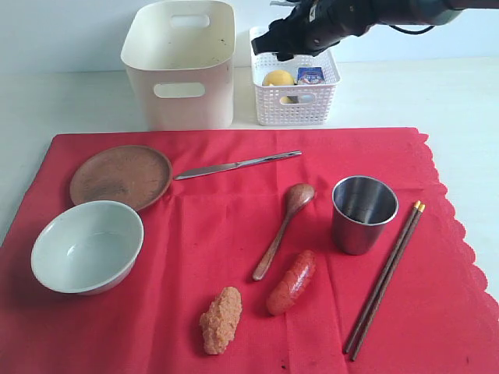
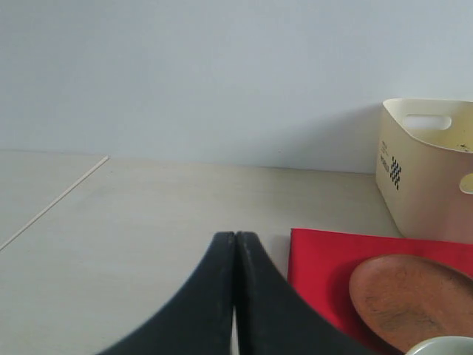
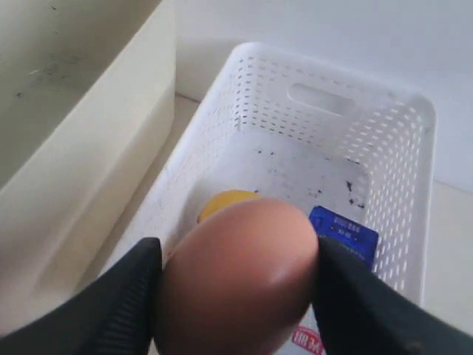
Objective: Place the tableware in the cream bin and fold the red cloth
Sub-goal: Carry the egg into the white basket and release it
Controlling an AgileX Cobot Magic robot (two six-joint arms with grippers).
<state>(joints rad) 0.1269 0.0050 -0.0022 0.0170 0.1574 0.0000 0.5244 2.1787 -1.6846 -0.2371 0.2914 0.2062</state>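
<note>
Cloth [image 1: 195, 234] spread flat on table [image 1: 452, 93], scalloped edge at right, creases visible. All tableware sits on it.

Nearest: orange crumbly lump [image 1: 221, 319], centre. Sausage [image 1: 291, 282] just right of it. Chopsticks [image 1: 386, 280] side by side at right, orange tips at far end.

Bowl [image 1: 87, 245] upright at left. Spoon [image 1: 283, 229] in centre, scoop end far, handle end beside the sausage. Cup [image 1: 362, 213] upright between spoon and chopsticks.

Plate [image 1: 121, 177] just beyond the bowl; whether the rims touch, cannot tell. Knife [image 1: 238, 164] right of the plate, blade toward it.

Off the cloth, far: bin [image 1: 181, 62] at left, basket [image 1: 295, 89] just right of it, holding lemon [image 1: 278, 78] and carton [image 1: 310, 75].

Right gripper [image 3: 236, 292] above the basket, jaws partway apart and clamped on egg [image 3: 236, 259].

Left gripper [image 2: 235, 255] seen only from its wrist camera: jaws pressed together, holding nothing, held level well short of the cloth's far left corner.
</note>
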